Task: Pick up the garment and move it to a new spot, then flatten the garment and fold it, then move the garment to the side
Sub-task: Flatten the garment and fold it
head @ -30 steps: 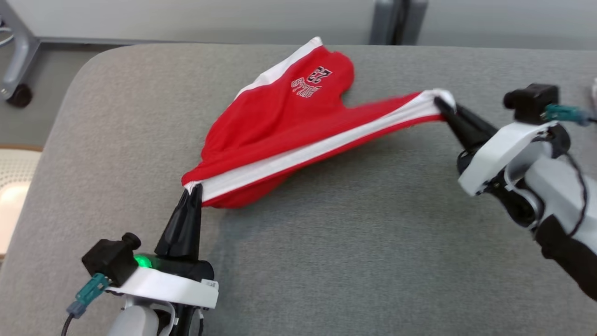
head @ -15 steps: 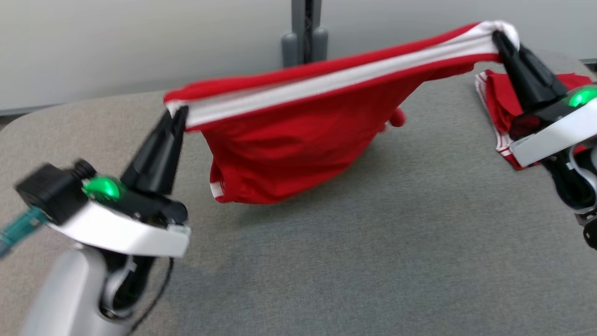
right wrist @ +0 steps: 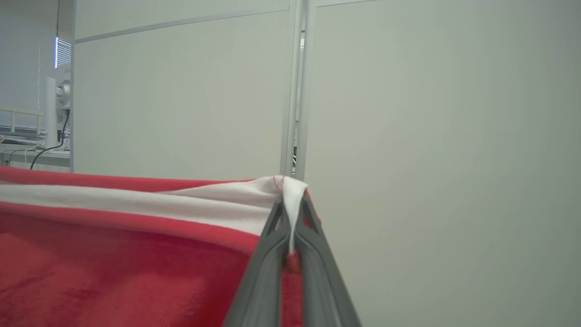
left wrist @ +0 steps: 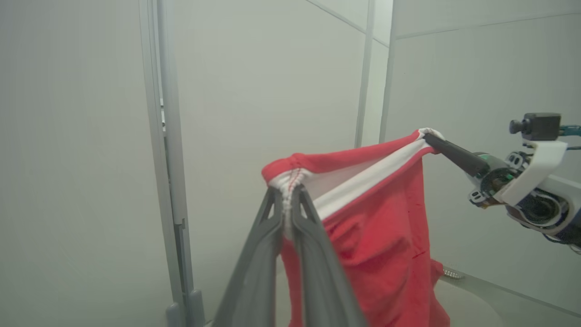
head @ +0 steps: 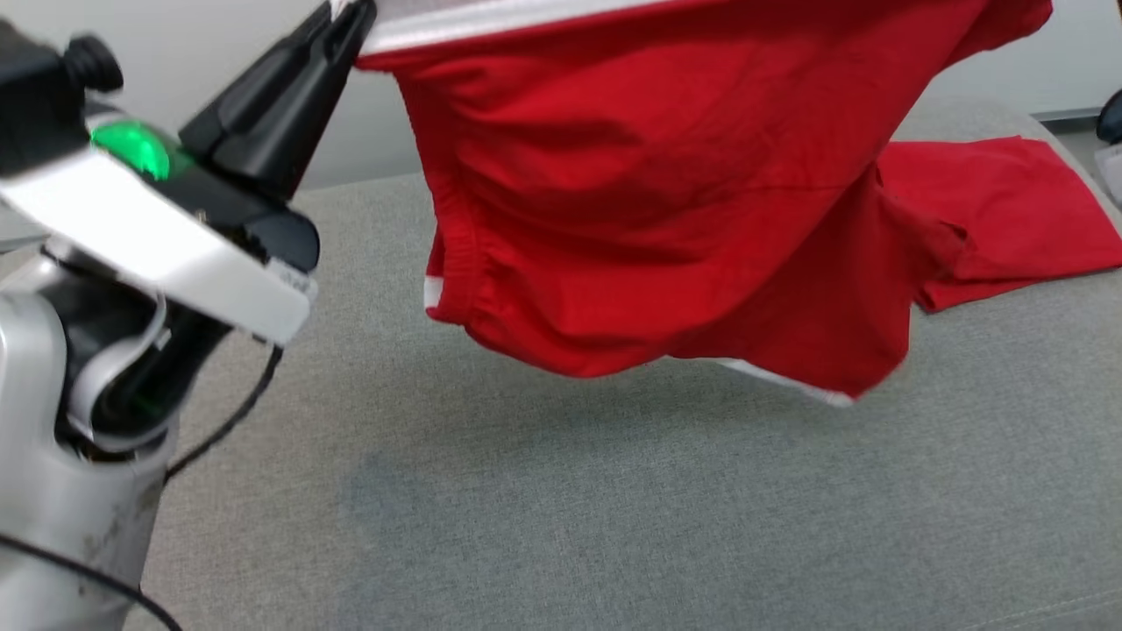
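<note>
The garment (head: 666, 193) is a pair of red shorts with a white band along its top edge. It hangs in the air above the grey padded table (head: 614, 508), stretched between both grippers. My left gripper (head: 351, 17) is at the upper left, shut on the garment's left corner. In the left wrist view the left gripper (left wrist: 287, 200) pinches the bunched white hem, and the right gripper (left wrist: 429, 138) holds the far corner. My right gripper (right wrist: 290, 213) is shut on the white corner of the garment (right wrist: 113, 254). The lowest fold hangs just above the table.
Another red cloth (head: 1008, 210) lies flat on the table at the far right, partly behind the hanging shorts. Pale wall panels (left wrist: 254, 91) stand behind the table. Bare grey table surface extends below and in front of the garment.
Both grippers have lifted the garment from lying on the table to hanging in the air, stretched between them. The head camera has also shifted, bringing the second red cloth into view.
</note>
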{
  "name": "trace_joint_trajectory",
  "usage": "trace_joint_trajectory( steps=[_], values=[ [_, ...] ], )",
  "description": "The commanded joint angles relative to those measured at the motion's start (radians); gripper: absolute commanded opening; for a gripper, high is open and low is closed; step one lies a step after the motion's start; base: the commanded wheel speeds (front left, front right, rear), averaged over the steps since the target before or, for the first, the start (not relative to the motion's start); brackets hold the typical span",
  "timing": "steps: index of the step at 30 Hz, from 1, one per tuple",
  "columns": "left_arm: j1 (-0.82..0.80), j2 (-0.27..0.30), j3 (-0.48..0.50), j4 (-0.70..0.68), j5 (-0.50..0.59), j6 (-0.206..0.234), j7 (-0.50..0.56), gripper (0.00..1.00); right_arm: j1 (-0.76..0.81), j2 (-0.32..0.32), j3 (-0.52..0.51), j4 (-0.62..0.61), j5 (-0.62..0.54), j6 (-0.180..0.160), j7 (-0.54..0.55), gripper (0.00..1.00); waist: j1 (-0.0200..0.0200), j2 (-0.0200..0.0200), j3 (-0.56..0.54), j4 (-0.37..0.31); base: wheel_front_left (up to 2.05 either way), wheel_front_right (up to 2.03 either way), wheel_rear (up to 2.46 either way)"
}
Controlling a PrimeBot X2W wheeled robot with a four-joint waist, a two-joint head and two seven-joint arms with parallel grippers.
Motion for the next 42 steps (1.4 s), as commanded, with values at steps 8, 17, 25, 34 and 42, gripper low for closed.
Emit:
trace_joint_trajectory(
  steps=[8,17,25,34,42],
  values=[
    [-0.331,-0.015,-0.076,0.283,0.073,-0.011,-0.018,0.0,-0.239,0.126,0.068,0.207,-0.079,-0.004,0.069,0.0,0.0,0.0,0.173,0.029,0.0,0.0,0.0],
    [-0.801,-0.055,-0.199,0.734,0.251,-0.016,-0.415,0.0,-0.635,0.279,0.053,0.549,-0.207,-0.004,-0.027,0.0,0.0,0.0,0.44,0.051,0.0,0.0,0.0],
    [-0.923,-0.084,-0.378,1.006,0.204,-0.017,-0.59,0.0,-0.668,0.352,-0.009,0.607,-0.283,-0.004,-0.035,0.0,0.0,0.0,0.588,0.049,0.0,0.0,0.0],
    [-0.74,-0.087,-0.54,0.976,0.041,-0.017,-0.613,0.0,-0.455,0.341,0.008,0.608,-0.211,-0.004,-0.035,0.0,0.0,0.0,0.594,0.07,0.0,0.0,0.0],
    [-0.321,0.051,-0.585,0.713,0.014,-0.017,-0.614,0.0,-0.091,0.199,0.09,0.471,-0.069,-0.004,-0.035,0.0,0.0,0.0,0.478,0.068,0.0,0.0,0.0]
  ],
)
